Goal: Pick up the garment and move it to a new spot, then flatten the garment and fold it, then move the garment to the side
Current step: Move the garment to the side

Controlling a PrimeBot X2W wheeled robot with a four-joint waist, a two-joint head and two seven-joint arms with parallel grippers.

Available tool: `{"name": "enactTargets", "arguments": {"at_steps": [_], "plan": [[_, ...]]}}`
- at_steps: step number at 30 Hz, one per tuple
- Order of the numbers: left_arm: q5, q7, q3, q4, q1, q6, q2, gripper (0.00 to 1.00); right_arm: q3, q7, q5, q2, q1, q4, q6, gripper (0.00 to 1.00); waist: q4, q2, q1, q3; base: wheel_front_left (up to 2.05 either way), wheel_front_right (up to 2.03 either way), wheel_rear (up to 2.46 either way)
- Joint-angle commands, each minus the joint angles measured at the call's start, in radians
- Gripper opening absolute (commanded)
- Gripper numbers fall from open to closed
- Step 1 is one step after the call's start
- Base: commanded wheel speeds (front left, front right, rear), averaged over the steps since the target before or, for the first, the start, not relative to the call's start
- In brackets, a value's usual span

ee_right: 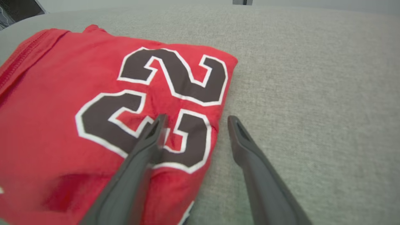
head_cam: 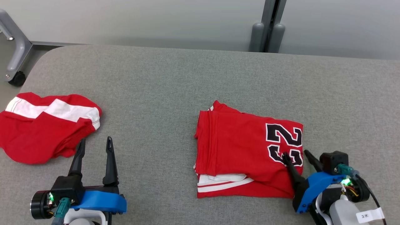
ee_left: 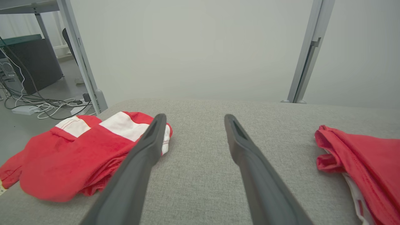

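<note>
A red garment (head_cam: 240, 150) with a black "23" outlined in white lies folded in a rough rectangle on the grey table (head_cam: 175, 84); it also appears in the right wrist view (ee_right: 93, 103) and at the right edge of the left wrist view (ee_left: 365, 156). My right gripper (head_cam: 297, 153) is open at the garment's right edge, one finger over the number, the other over bare table (ee_right: 196, 120). Open and holding nothing, my left gripper (head_cam: 95, 143) stands at the lower left (ee_left: 193, 120).
A second red garment with white stripes (head_cam: 43, 125) lies crumpled at the table's left edge, just left of my left gripper (ee_left: 78, 150). A grey frame leg with a caster (head_cam: 15, 50) stands beyond the table's far left corner. Cables lie on the floor (ee_left: 40, 106).
</note>
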Motion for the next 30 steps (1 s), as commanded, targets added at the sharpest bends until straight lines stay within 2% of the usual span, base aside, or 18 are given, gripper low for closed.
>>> {"name": "enactTargets", "arguments": {"at_steps": [1,8,9,10,11,14,20,30], "plan": [[-0.002,-0.003,-0.005,0.002,-0.014,0.003,0.001,1.00,0.007,-0.008,0.004,0.003,-0.009,0.027,0.000,1.00,0.003,0.0000,-0.0001,0.004,0.00,0.00,0.00],[-0.009,-0.003,-0.012,0.009,-0.032,0.004,-0.004,1.00,0.051,-0.018,0.024,0.016,-0.024,0.118,0.000,1.00,0.011,0.0000,-0.0001,0.017,0.00,0.00,0.00],[-0.009,-0.003,-0.013,0.010,-0.033,0.004,-0.005,1.00,0.063,-0.017,0.032,0.019,-0.027,0.127,0.001,0.81,0.011,0.0000,-0.0001,0.017,0.00,0.00,0.00],[-0.011,-0.003,-0.012,0.011,-0.033,0.004,-0.005,1.00,0.074,-0.016,0.041,0.022,-0.027,0.134,0.001,0.47,0.011,0.0000,-0.0001,0.017,0.00,0.00,0.00],[-0.012,-0.003,-0.011,0.012,-0.032,0.005,-0.005,1.00,0.083,-0.014,0.049,0.024,-0.029,0.143,0.001,0.00,0.011,0.0000,-0.0001,0.017,0.00,0.00,0.00],[-0.013,-0.002,-0.007,0.011,-0.026,0.007,-0.006,1.00,0.090,-0.038,0.062,0.013,-0.053,0.150,0.001,0.00,0.005,0.0000,-0.0001,0.016,0.00,0.00,0.00],[-0.010,-0.003,-0.005,-0.001,-0.030,0.006,-0.007,1.00,0.057,-0.098,0.079,-0.051,-0.109,0.130,0.000,0.00,-0.024,0.0000,-0.0001,0.031,0.00,0.00,0.00],[0.009,-0.003,-0.006,-0.062,-0.099,-0.001,0.000,1.00,-0.034,-0.128,0.091,-0.180,-0.166,0.075,0.000,0.00,-0.136,0.0000,-0.0001,0.149,0.00,0.00,0.00]]}}
